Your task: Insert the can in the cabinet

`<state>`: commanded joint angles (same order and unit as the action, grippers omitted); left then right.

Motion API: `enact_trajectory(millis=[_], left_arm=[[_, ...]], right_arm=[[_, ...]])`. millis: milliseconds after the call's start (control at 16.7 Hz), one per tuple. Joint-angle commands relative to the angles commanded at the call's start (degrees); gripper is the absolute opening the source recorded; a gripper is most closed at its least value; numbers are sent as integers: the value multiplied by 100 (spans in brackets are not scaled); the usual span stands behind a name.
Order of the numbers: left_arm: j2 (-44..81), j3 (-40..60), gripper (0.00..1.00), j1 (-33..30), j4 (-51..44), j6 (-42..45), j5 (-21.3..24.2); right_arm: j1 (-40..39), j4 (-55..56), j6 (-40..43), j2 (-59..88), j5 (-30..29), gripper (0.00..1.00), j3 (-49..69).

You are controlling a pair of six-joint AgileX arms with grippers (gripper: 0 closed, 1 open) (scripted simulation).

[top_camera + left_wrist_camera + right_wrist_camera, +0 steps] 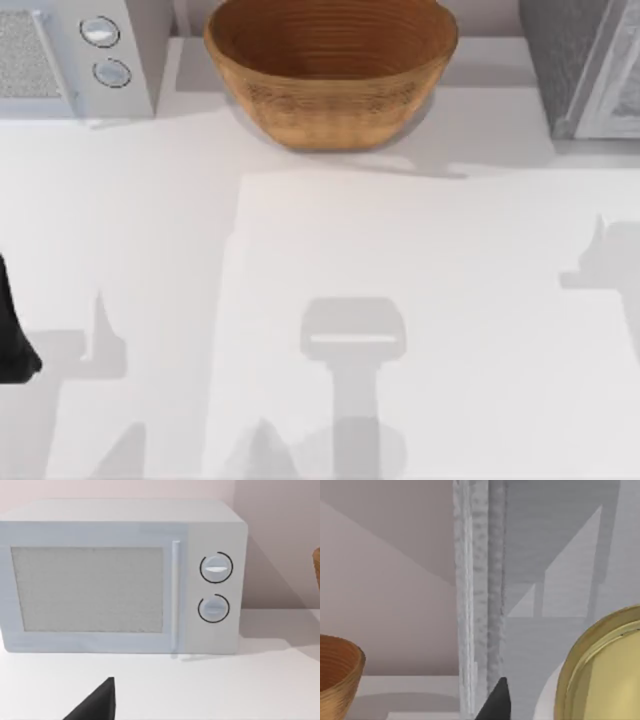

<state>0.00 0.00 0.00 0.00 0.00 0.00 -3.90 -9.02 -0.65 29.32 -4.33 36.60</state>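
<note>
Can, gold-lidded, shows close up in the right wrist view, right by the right arm's dark fingertip and in front of the grey cabinet; can't tell whether those jaws grip it. Left arm sits at the tabletop's left edge, facing the microwave, jaws' state unclear. Wicker basket stands at the back middle.

Open white table in front; microwave, basket and cabinet along the back.
</note>
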Motion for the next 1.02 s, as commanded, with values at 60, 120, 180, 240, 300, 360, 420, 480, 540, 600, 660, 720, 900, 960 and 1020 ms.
enact_trajectory(millis=[60, 120, 180, 240, 300, 360, 420, 480, 540, 600, 660, 720, 900, 960, 1020], left_arm=[[0, 0, 100, 0, 0, 0, 0], [0, 0, 100, 0, 0, 0, 0], [0, 0, 100, 0, 0, 0, 0], [0, 0, 100, 0, 0, 0, 0], [0, 0, 100, 0, 0, 0, 0], [0, 0, 100, 0, 0, 0, 0], [0, 0, 100, 0, 0, 0, 0], [0, 0, 100, 0, 0, 0, 0], [0, 0, 100, 0, 0, 0, 0], [0, 0, 100, 0, 0, 0, 0], [0, 0, 100, 0, 0, 0, 0], [0, 0, 100, 0, 0, 0, 0], [0, 0, 100, 0, 0, 0, 0], [0, 0, 100, 0, 0, 0, 0], [0, 0, 100, 0, 0, 0, 0]], right_arm=[[-63, -139, -8, 419, -56, 0, 547], [-127, -279, -16, 842, -113, 0, 1103], [-190, -419, -23, 1265, -171, 0, 1662], [-251, -557, -30, 1682, -229, 0, 2218], [-309, -691, -35, 2089, -287, 0, 2764], [-365, -819, -39, 2480, -344, 0, 3294], [-417, -939, -42, 2851, -399, 0, 3801], [-464, -1051, -44, 3197, -451, 0, 4279], [-508, -1152, -45, 3515, -500, 0, 4721], [-546, -1241, -44, 3800, -545, 0, 5121], [-579, -1318, -43, 4050, -586, 0, 5473], [-607, -1383, -41, 4261, -621, 0, 5770], [-657, -1496, -35, 4646, -689, 0, 6296], [-661, -1507, -34, 4684, -696, 0, 6347], [-661, -1507, -34, 4684, -696, 0, 6347]])
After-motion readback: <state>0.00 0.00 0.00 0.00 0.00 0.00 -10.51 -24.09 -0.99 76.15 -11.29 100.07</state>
